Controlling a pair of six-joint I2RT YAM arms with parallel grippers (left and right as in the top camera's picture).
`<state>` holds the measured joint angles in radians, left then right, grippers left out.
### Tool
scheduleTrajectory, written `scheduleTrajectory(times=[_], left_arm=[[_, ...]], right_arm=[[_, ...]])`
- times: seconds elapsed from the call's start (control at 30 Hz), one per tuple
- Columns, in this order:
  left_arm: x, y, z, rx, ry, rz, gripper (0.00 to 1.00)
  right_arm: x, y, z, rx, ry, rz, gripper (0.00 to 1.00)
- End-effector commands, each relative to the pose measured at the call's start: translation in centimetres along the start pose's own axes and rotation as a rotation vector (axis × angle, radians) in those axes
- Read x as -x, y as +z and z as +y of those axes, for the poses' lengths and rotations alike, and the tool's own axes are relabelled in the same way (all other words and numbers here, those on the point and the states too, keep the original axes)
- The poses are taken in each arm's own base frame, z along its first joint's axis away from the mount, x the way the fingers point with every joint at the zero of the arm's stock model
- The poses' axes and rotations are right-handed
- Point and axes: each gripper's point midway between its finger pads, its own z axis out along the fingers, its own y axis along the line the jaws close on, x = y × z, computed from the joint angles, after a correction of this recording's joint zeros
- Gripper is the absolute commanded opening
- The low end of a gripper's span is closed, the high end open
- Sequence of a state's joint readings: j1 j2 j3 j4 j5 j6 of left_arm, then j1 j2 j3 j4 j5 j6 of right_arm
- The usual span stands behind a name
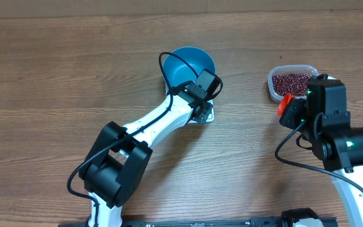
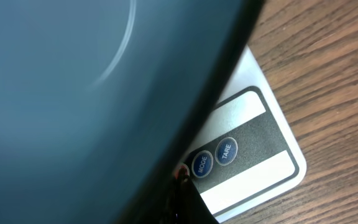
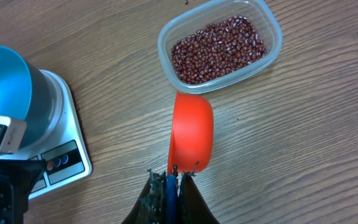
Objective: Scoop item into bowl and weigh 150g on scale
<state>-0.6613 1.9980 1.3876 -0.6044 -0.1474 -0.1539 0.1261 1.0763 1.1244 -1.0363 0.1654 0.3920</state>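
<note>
The blue bowl (image 1: 191, 63) stands on the white scale (image 1: 207, 116) at table centre. My left gripper (image 2: 180, 179) is shut with nothing in it. Its tips sit at the scale's (image 2: 253, 155) button row, just left of the MODE button (image 2: 202, 164), under the bowl's (image 2: 73, 93) rim. My right gripper (image 3: 173, 175) is shut on the blue handle (image 3: 169, 190) of an orange scoop (image 3: 191, 134). The scoop hangs over the wood just short of the clear tub (image 3: 272, 25), which holds the dark red beans (image 3: 219, 48). I cannot see inside the scoop.
The tub (image 1: 271, 88) of beans (image 1: 292, 82) lies at the right, behind the right arm (image 1: 345, 142). The left arm (image 1: 144, 129) runs diagonally from the front edge to the scale. A TARE button (image 2: 226, 150) sits beside MODE.
</note>
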Motion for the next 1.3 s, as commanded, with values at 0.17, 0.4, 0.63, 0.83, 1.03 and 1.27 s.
scheduleTrajectory(times=[0.17, 0.4, 0.63, 0.83, 1.03, 1.27], left_arm=[[-0.6, 0.6, 0.2, 0.016, -0.014, 0.013, 0.04], [-0.7, 1.0, 0.1, 0.016, -0.013, 0.017, 0.04], [-0.8, 1.5, 0.1, 0.018, -0.014, 0.025, 0.04], [-0.8, 1.6, 0.1, 0.017, -0.014, 0.024, 0.04], [-0.8, 1.9, 0.1, 0.017, -0.014, 0.022, 0.04], [-1.6, 2.3, 0.2, 0.019, -0.014, 0.032, 0.04]], right_arm=[[1.1, -0.7, 0.2, 0.001, 0.008, -0.038, 0.04], [1.1, -0.7, 0.2, 0.001, 0.008, -0.038, 0.04], [1.0, -0.7, 0.2, 0.004, 0.009, -0.036, 0.04], [1.0, -0.7, 0.2, 0.004, 0.008, -0.036, 0.04], [1.0, -0.7, 0.3, 0.011, 0.011, -0.032, 0.04], [1.0, -0.7, 0.3, 0.012, 0.012, -0.032, 0.04]])
